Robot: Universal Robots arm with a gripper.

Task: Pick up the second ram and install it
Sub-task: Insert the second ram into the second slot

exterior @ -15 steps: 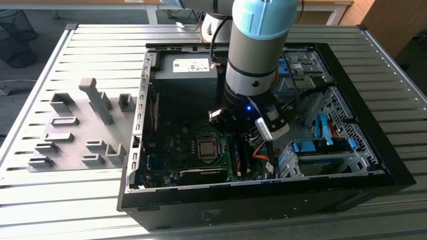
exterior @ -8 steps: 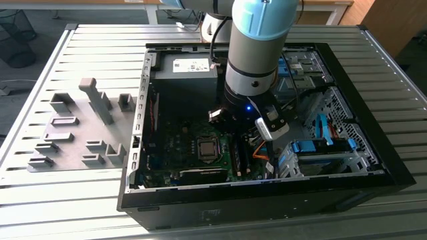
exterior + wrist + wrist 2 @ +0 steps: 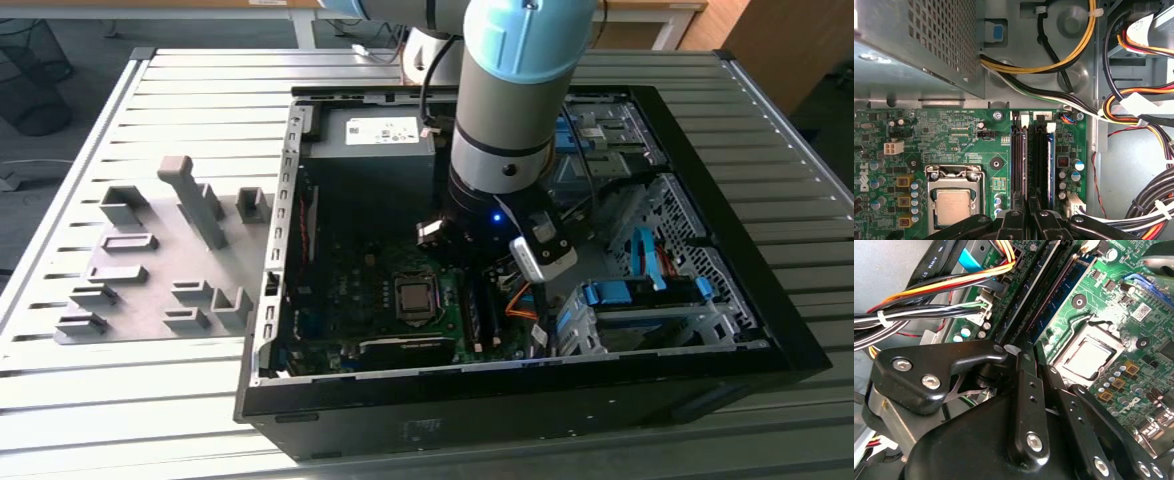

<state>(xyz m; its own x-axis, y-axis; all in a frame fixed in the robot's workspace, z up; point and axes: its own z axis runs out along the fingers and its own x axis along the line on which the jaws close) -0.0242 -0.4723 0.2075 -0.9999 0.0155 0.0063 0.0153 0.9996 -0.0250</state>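
Note:
A blue ram stick [image 3: 1050, 165] with dark chips [image 3: 1064, 290] stands on edge in one of the black slots [image 3: 487, 320] on the green motherboard [image 3: 954, 135]. I cannot tell whether it is the second ram. My gripper [image 3: 1029, 220] hangs low inside the open computer case [image 3: 267, 300], just over one end of the slots. In the second wrist view the gripper [image 3: 1026, 352] sits right at the near end of the blue stick. It is shut, with nothing showing between its black fingers [image 3: 1024, 390]. In the exterior view the gripper [image 3: 491, 272] is mostly hidden under the wrist.
A bare processor [image 3: 953, 207] lies beside the slots. Bundles of orange, yellow and black cables [image 3: 1144, 105] run close on the other side. The power supply [image 3: 374, 130] sits in the case's far left corner, with blue drive latches [image 3: 641, 290] at the exterior view's right. A grey parts fixture [image 3: 147, 260] lies outside the case.

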